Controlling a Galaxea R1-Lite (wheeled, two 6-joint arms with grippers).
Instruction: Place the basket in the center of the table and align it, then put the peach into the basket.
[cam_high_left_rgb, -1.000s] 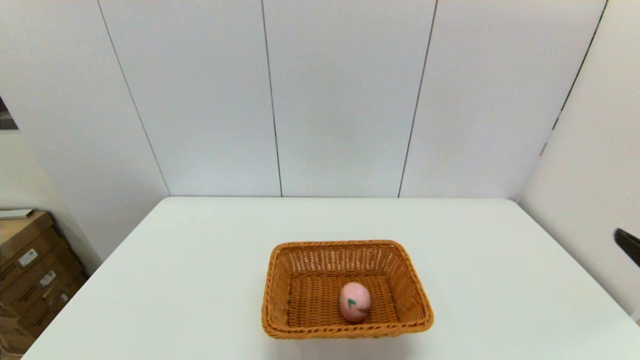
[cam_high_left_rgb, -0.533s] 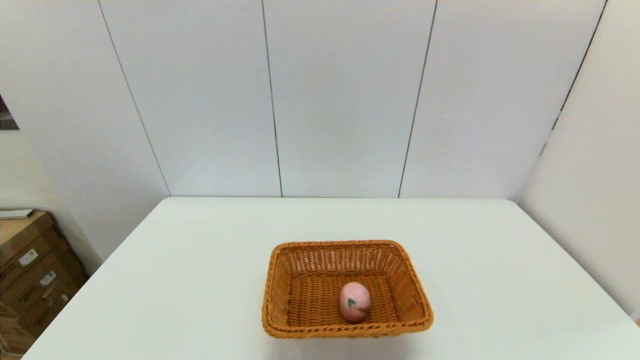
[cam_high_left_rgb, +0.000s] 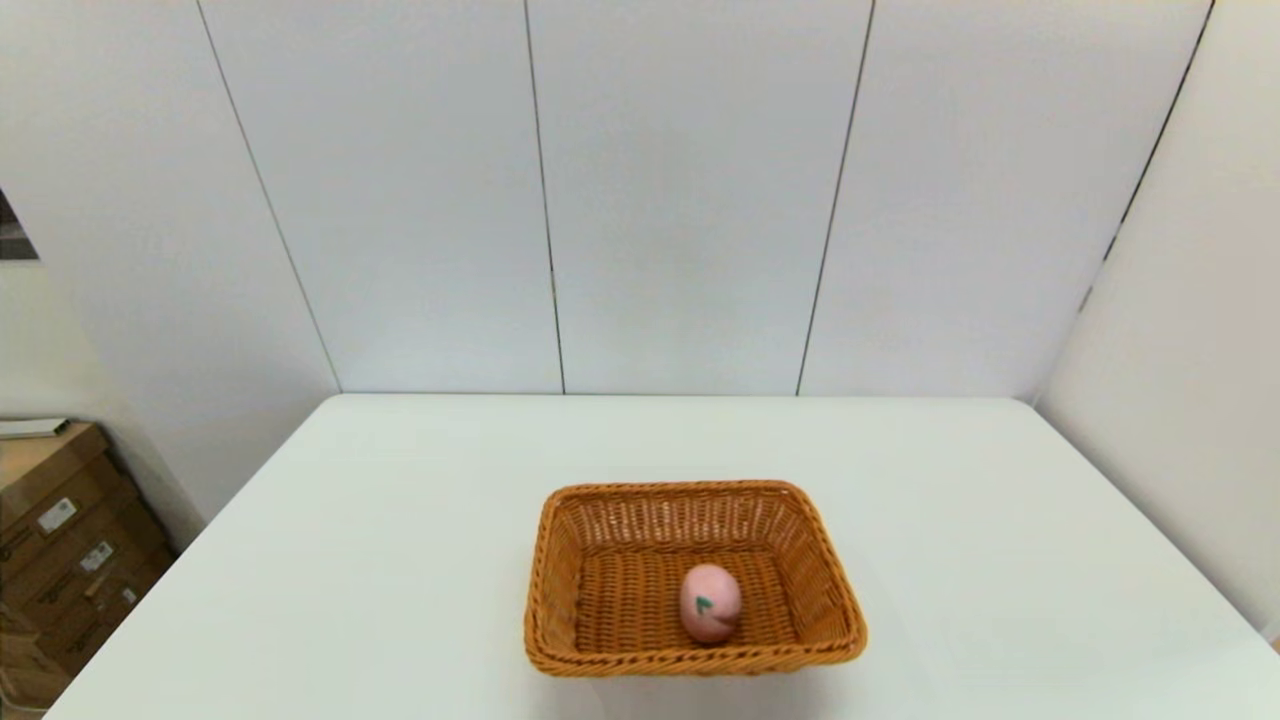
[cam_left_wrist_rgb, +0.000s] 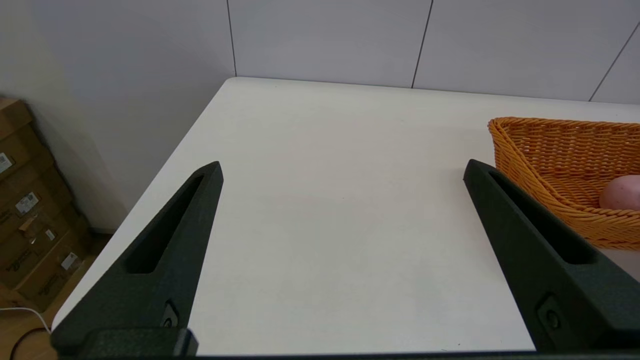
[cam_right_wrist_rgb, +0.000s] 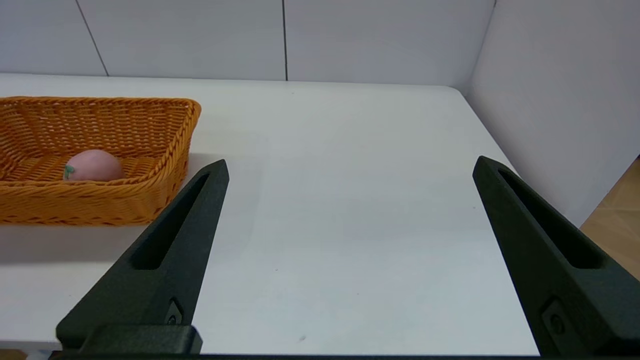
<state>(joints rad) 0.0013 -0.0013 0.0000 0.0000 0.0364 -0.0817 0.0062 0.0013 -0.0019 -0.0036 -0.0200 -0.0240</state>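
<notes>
Looking pretty much done here; peach (cam_high_left_rgb: 710, 603) sitting inside the basket (cam_high_left_rgb: 560, 570), basket lying square around mid-table (cam_high_left_rgb: 400, 560), toward the near edge; left gripper (cam_left_wrist_rgb: 342, 167) hanging back with fingers spread wide, gripping nothing, basket off to its right; right gripper (cam_right_wrist_rgb: 350, 165) likewise wide open and empty, basket off to its left; leaving loads of bare white room ahead of both.

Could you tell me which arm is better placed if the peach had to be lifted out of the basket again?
Right, marginally: the peach lies right of the basket's middle. Both the right gripper and left gripper hover open beside it.
</notes>
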